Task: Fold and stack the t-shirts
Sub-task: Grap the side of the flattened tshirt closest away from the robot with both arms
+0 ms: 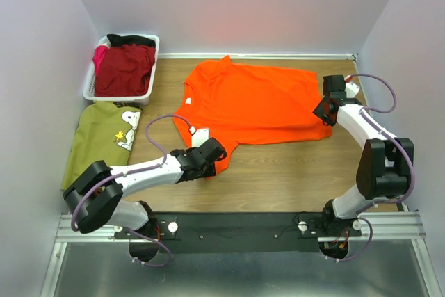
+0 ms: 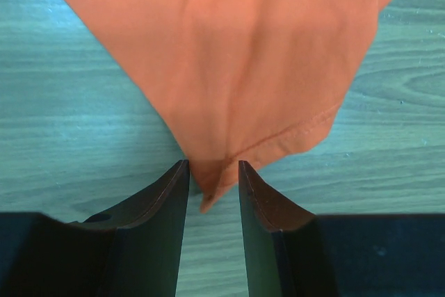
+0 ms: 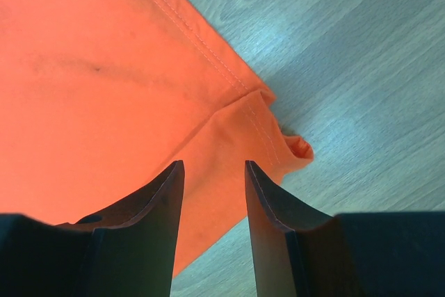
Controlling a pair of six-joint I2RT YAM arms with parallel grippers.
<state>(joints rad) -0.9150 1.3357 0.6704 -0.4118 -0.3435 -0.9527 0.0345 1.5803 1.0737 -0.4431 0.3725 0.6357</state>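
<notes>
Lying flat in the middle of the top view, stretching left to right: the orange shirt (image 1: 261, 102). Hovering at its lower-left sleeve tip: the left gripper (image 1: 208, 156), fingers apart, the tip poking in between, not pinched. Sitting at the right-hand bottom corner: the right gripper (image 1: 328, 106), fingers apart too, over cloth. Reaching each end with the nearer arm. Showing those gaps only in the wrist views, and the whole shirt only from above.
</notes>
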